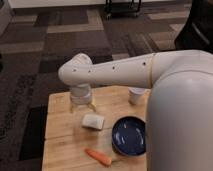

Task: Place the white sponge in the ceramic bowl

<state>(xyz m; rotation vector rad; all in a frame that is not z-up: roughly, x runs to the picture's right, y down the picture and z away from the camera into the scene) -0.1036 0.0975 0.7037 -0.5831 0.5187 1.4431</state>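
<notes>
The white sponge [93, 121] lies flat on the wooden table [60, 135], left of the ceramic bowl [129, 136], a dark navy-blue dish that holds nothing. My gripper [82, 106] hangs from the white arm, pointing down just behind and slightly left of the sponge. It is open, with nothing between its fingers. The arm's large white body covers the right side of the view and hides the bowl's right edge.
An orange carrot [98, 157] lies near the table's front edge, in front of the sponge. A small white cup [136, 95] stands at the back, right of the gripper. Dark patterned carpet surrounds the table.
</notes>
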